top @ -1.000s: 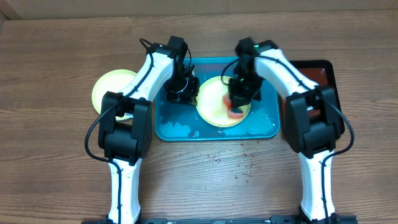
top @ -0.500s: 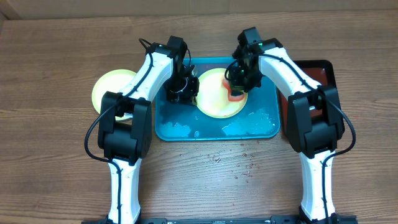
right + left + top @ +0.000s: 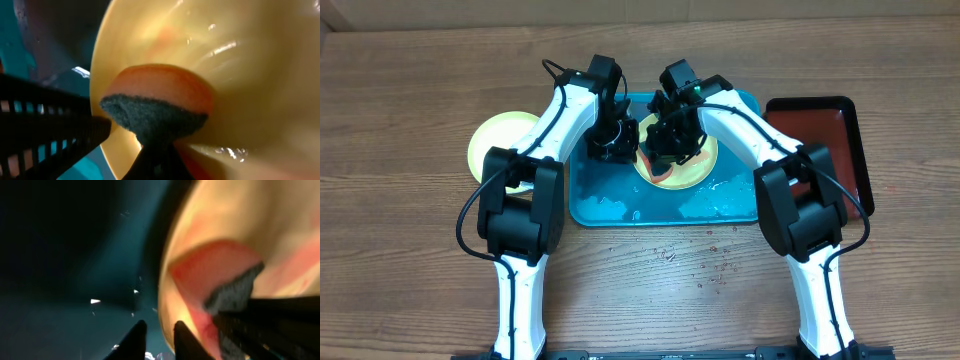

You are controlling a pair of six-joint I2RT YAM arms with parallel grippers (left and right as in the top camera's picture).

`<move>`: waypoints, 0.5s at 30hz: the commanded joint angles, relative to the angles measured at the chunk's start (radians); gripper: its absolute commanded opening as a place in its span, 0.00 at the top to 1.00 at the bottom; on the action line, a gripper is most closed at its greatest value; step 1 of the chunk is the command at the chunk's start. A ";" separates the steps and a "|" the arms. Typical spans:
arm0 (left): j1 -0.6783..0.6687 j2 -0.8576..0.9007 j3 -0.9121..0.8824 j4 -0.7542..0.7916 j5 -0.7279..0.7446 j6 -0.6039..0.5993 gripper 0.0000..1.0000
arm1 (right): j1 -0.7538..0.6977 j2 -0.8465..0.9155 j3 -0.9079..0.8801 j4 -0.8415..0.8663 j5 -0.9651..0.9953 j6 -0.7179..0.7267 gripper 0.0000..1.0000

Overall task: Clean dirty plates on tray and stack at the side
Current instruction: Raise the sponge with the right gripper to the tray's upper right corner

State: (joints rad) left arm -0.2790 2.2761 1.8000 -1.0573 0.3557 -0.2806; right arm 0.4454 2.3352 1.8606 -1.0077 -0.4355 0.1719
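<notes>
Wooden tabletop (image 3: 420,300), teal tray (image 3: 610,210). Right end effector (image 3: 156,160) pinches sponge (image 3: 157,107) onto plate (image 3: 240,75); left end effector (image 3: 157,335) narrowly parted, rim just beside. Plate likely stiff, light, slick: take rim.

White arms (image 3: 558,112), black joints (image 3: 523,215), cables.

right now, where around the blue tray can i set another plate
Free: the wet front strip of the tray, between the plate and the near rim; the table in front of that rim. Crowded: the tray's back half, where the left gripper, right gripper and sponge meet the plate.
</notes>
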 commanded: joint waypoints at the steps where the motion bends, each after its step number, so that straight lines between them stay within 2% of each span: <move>1: 0.003 -0.006 0.008 0.034 -0.050 -0.042 0.74 | -0.046 0.033 0.024 -0.039 -0.064 0.023 0.96; 7: 0.002 -0.006 0.007 0.064 -0.050 -0.064 0.73 | -0.096 0.032 0.190 -0.174 -0.063 0.022 0.96; 15: -0.010 -0.006 0.007 0.088 -0.051 -0.083 0.72 | -0.175 0.032 0.544 -0.381 -0.006 0.095 0.96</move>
State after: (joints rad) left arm -0.2802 2.2761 1.7996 -0.9756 0.3161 -0.3420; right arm 0.3038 2.3806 2.2745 -1.3499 -0.4690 0.2256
